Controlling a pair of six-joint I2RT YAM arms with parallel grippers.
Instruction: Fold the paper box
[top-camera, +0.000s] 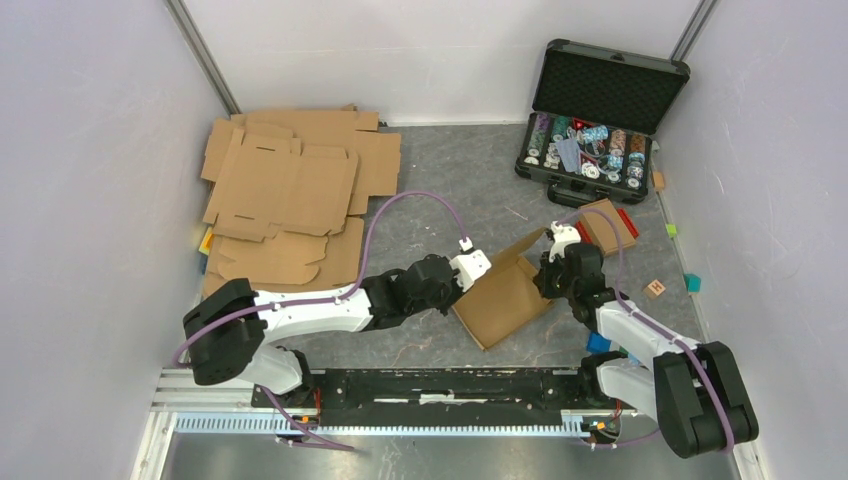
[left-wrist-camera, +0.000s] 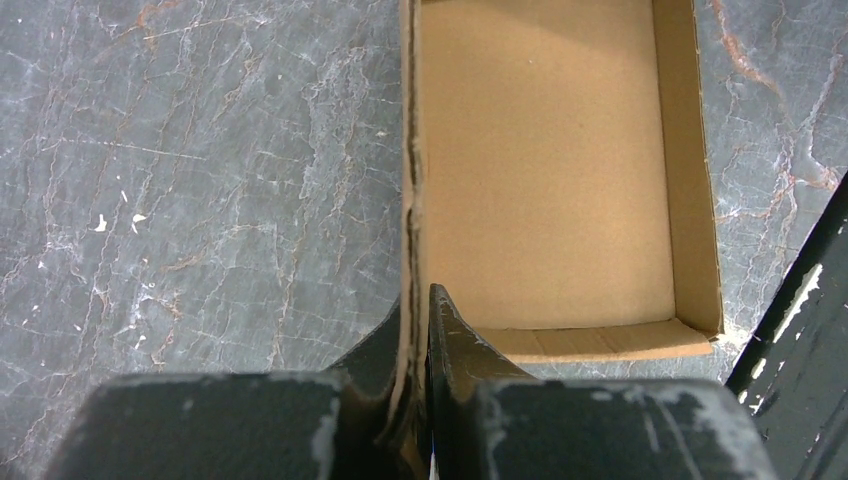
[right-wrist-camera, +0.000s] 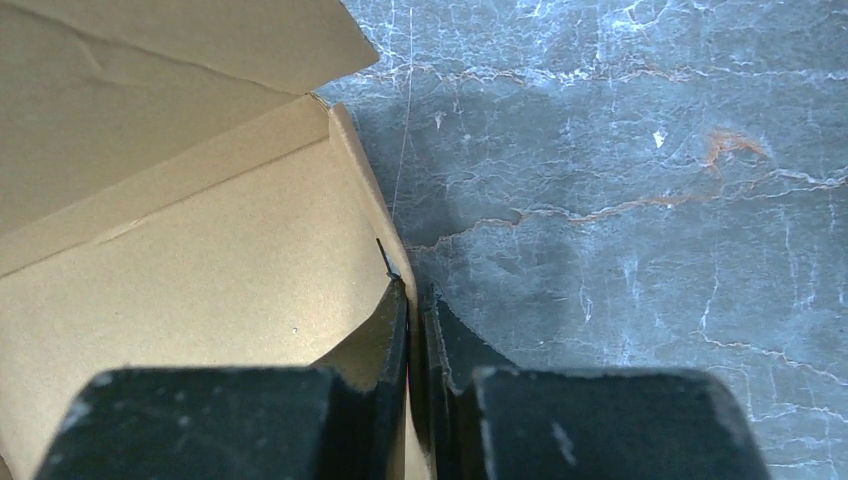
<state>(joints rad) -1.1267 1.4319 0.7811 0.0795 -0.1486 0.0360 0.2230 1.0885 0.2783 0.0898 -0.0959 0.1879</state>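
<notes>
Paper box (top-camera: 503, 300) sits on the grey table (top-camera: 450, 190), centre front, between both arms, turned diagonally; from the top camera I see it as a shallow open tray with one flap standing up at its far side. Left pincer (left-wrist-camera: 420, 300) is clenched on the box's side wall; on the left wrist camera one finger is inside the tray and one outside, with the cardboard edge pinched between them. Right pincer (right-wrist-camera: 412, 292) is on the opposite side, near a corner; its fingers are nearly together with the wall edge running in between, so I read it as gripping the wall. On the right wrist camera a flap stands up beyond the box's far wall, top left. Flat cardboard blanks (top-camera: 290, 190) are stacked far left; the open black poker chip case (top-camera: 600, 110) is far right; both are well apart from the box.
</notes>
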